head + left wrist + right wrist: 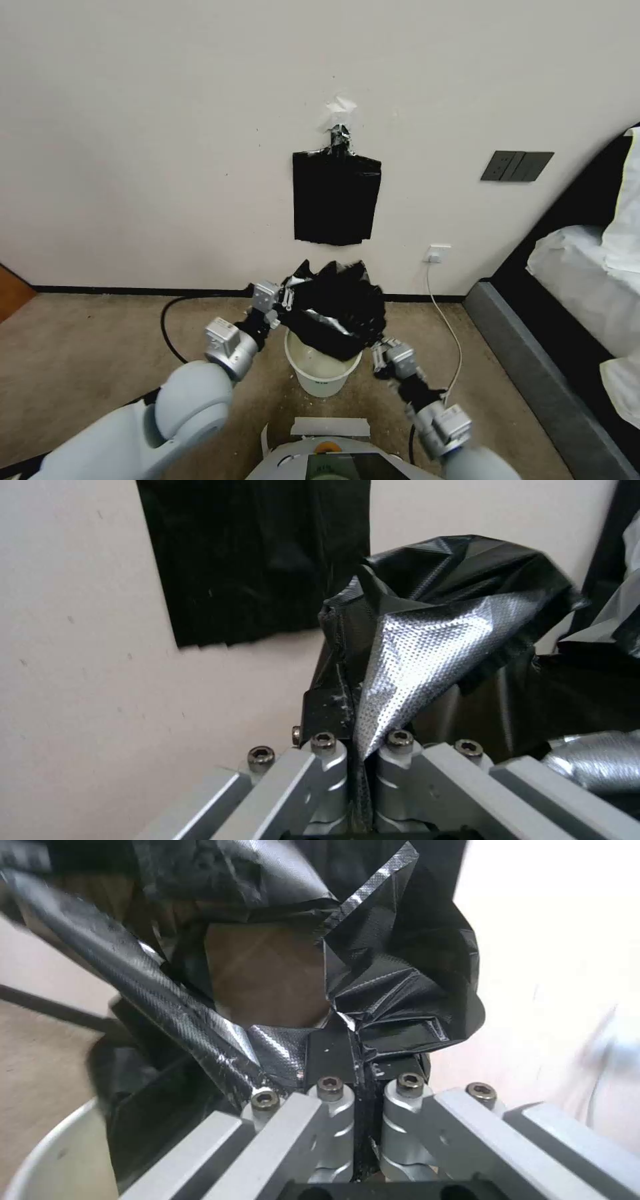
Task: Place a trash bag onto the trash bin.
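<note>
Right in front of the robot, the trash bin (324, 373) sits on the carpet, and everything hangs off that one bucket. The right gripper (379, 355) is at the bin's right rim, jaws pressed together on a fold of the trash bag (340, 308); the right wrist view shows the film pinched flat between the pads (360, 1075), with the white rim (47, 1150) just below. On the bin's left side, a little higher and farther back, the left gripper (283, 299) is clamped tight on the bag's other edge; its wrist view has a creased flap (427, 650) standing up straight out of the closed jaws. The bag itself hangs bunched over the bin's mouth between the two grips, its lower folds dipping at or just inside the far rim, not yet stretched around it.

The risks, as I judge them: the film is thin, so pulling the two grips apart too hard could tear it or slip it out of a pinch. The mouth looks crumpled rather than open, so it may land inside the bucket instead of hooking over the rim. A light bin could also tip or slide if the bag drags on it.

Count: one bin, one loose bag, two grippers. Behind the bin on the wall, one sheaf of spare bags (336, 197).
</note>
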